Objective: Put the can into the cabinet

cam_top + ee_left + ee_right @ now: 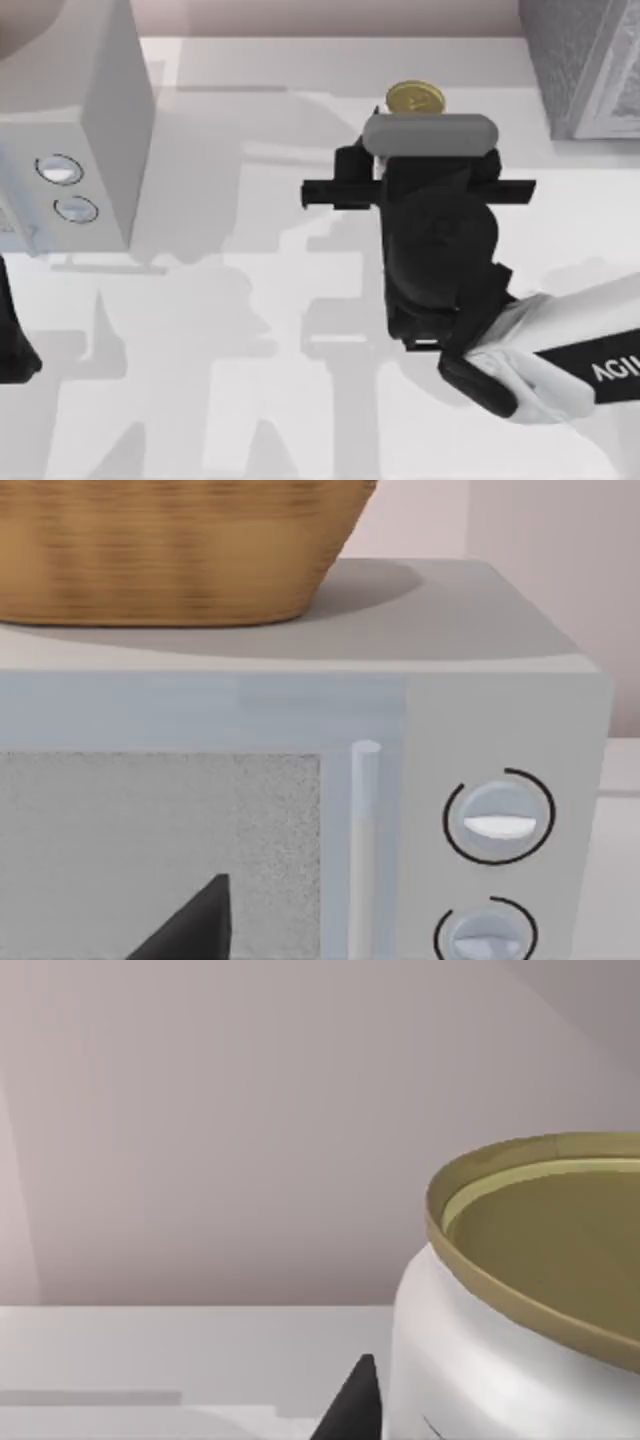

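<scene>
Right gripper [418, 128] hard against the can [415, 98]; whether spread or pinching, cannot tell. Can upright on the table [250, 400], axis vertical, gold top up, well right of the microwave [75, 130]. Left arm parked facing that microwave.

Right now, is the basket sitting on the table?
No. In the left wrist view the woven basket rests on top of the microwave, above its door and two knobs.
</scene>
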